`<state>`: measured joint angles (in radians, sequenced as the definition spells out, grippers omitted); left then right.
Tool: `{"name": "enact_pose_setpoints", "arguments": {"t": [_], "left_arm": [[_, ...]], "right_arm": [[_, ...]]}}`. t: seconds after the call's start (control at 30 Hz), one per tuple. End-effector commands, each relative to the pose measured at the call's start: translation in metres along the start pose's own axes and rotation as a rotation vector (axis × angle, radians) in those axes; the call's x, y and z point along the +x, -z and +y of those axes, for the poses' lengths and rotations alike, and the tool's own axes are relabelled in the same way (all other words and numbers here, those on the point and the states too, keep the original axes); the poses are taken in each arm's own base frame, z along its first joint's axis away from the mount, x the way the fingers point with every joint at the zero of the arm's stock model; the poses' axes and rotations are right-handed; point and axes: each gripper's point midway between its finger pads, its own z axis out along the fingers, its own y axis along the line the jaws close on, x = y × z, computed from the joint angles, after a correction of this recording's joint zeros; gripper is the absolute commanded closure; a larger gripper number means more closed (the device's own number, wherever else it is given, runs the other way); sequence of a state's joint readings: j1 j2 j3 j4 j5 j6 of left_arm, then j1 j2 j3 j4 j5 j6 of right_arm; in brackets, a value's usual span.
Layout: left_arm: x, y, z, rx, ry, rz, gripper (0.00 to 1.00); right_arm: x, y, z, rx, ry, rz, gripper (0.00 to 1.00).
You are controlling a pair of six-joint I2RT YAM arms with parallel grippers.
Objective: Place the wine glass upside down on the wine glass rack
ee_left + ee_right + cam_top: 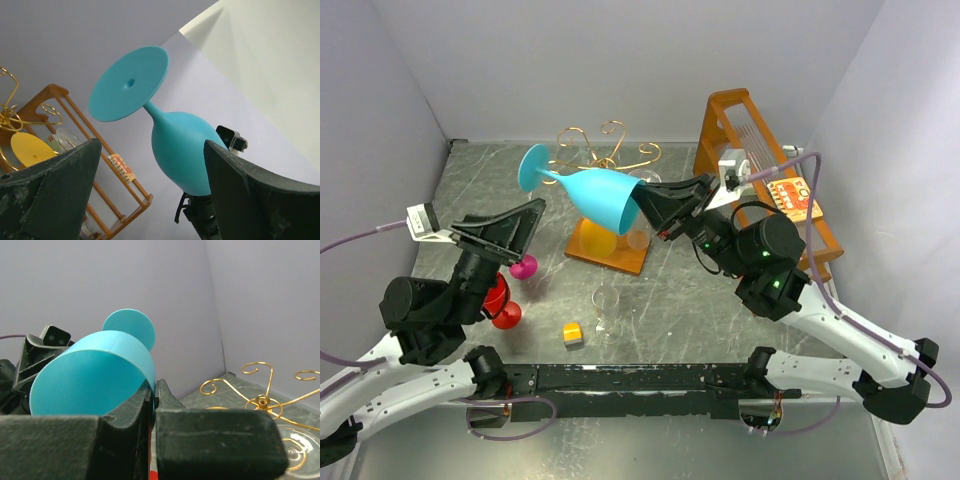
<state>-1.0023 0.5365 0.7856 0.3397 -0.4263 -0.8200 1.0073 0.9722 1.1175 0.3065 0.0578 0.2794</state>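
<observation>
The right claw pinches the wine glass; the left claw gapes. Slide the stem into the rack, foot up.

A grey marbled surface carries a few loose things. Toward its front middle sits a small yellow-and-white block, with a clear glass just to its right; whether that glass stands or lies cannot be told. Further left is a red glass, partly hidden, and a pink rounded thing just behind it. At the far right, a tall orange wooden slatted frame stands along the wall, with a small card patterned in orange-red on it. Pale lilac walls close in three sides.
</observation>
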Motion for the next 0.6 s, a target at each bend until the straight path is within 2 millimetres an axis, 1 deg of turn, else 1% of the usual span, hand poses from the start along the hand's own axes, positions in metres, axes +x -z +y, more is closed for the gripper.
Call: {"name": "enact_pose_setpoints", "arguments": {"t": [0.0,0.13,0.23,0.43,0.57], "left_arm": [[-0.019,0.001,-0.009,0.052,0.075,-0.105,0.09],[-0.022,-0.001,-0.014,0.072,0.092,-0.123,0.22],[-0.022,-0.004,-0.012,0.058,0.088,-0.127,0.28],[-0.027,-0.005,-0.005,0.037,0.097,-0.177,0.32],[-0.031,-0.004,-0.003,0.044,0.118,-0.209,0.36]], "right_arm": [[-0.008,-0.005,0.015,-0.071,-0.036,-0.046,1.0],[-0.001,-0.006,0.017,-0.092,-0.055,-0.043,1.0],[0.006,-0.007,0.022,-0.12,-0.071,-0.034,1.0],[0.02,-0.004,0.034,-0.193,-0.1,-0.003,1.0],[0.031,0.001,0.04,-0.236,-0.114,0.028,1.0]]}}
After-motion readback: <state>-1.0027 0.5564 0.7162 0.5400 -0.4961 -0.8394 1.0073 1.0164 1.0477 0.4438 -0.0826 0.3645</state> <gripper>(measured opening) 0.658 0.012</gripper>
